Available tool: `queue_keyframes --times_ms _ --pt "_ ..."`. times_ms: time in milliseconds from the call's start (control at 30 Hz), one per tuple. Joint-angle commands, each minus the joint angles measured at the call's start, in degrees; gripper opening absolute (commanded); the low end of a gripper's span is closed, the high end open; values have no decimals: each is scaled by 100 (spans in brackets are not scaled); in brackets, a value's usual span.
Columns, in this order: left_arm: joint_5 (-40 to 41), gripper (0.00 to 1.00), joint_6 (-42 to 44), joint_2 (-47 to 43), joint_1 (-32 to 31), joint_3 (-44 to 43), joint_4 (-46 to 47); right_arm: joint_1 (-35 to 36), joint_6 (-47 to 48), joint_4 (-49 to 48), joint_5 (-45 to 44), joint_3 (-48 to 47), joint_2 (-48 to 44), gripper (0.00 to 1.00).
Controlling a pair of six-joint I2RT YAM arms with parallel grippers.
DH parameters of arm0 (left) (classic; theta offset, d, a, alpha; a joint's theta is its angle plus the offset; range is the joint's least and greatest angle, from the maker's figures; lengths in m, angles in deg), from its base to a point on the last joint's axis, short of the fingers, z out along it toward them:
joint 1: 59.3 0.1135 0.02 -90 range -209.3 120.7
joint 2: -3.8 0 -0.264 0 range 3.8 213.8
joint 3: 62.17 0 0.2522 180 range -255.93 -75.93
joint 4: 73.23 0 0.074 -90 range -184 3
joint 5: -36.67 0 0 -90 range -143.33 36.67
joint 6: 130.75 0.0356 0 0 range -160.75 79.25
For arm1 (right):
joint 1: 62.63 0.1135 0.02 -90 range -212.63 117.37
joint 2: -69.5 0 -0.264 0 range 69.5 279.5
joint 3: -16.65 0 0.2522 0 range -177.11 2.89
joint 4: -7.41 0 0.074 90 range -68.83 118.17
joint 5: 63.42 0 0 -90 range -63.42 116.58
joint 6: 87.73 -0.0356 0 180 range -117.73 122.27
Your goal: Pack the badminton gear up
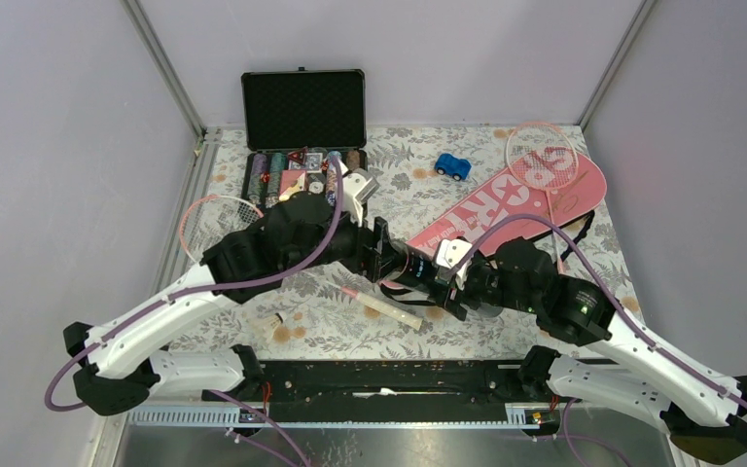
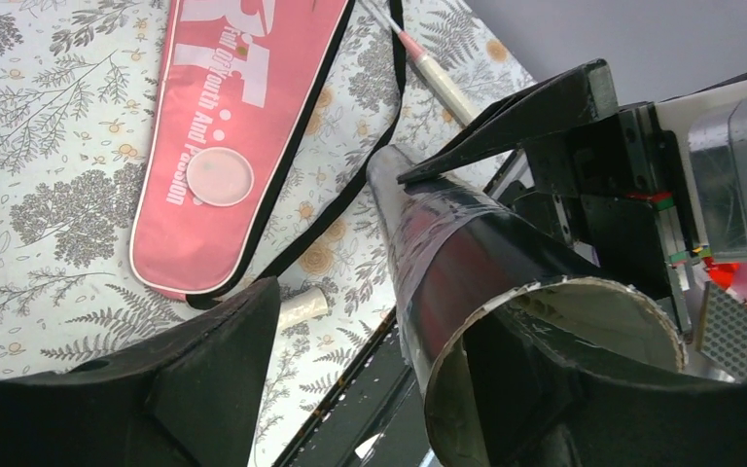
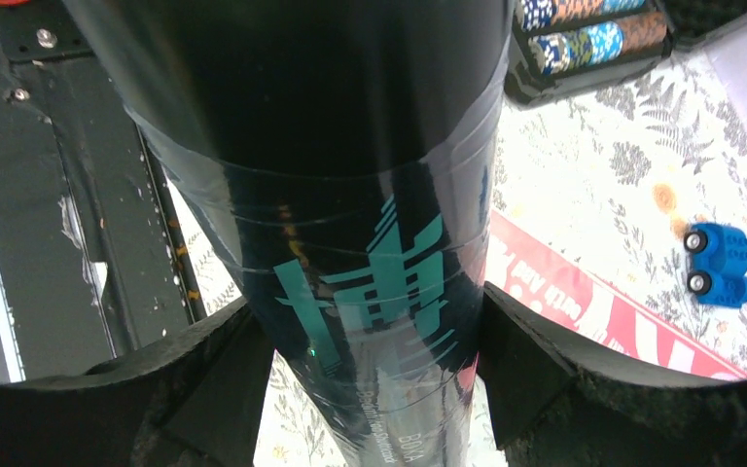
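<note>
Our right gripper (image 3: 370,379) clamps the black tube (image 3: 350,195), 1 finger pressed to each side. Our left gripper (image 2: 409,379) stands wide at the tube's open mouth, 1 finger apart from it. The pink cover (image 2: 243,126) lies beyond that finger.

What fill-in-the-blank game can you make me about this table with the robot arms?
1. The right claw is shut on the black ____ with teal print.
2. The toy car is coloured ____.
3. The lid of the poker chip case stands ____.
4. The racket cover is coloured ____.
Missing words: tube, blue, open, pink.
</note>
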Motion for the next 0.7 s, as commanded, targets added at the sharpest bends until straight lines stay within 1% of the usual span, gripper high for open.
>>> queue_keyframes --times_ms 0,100,200,300,400,500,567,667 --pt "-36 75 -172 -346 -28 -298 -133 28 -87 -1019 -74 -104 -162 44" --pt "35 78 -171 -601 -28 -291 -87 26 -75 -1111 -173 57 -244 44" --pt "432 82 -249 -892 -28 -167 13 30 -100 -1062 -222 100 -234 44" --pt "665 85 -220 -1174 -28 -31 110 37 -142 -1006 -272 121 -193 45" --pt "1019 87 -208 -1383 -23 43 -26 32 -184 -1009 -321 143 -185 45" --pt "1777 90 -411 -1547 -28 203 -313 30 -223 -951 -355 116 -191 45" --pt "2503 92 -621 -1612 -22 361 -621 35 -233 -909 -389 85 -212 45" --pt "3452 95 -1171 -1607 -11 577 -1268 30 -249 -846 -431 73 -296 45"
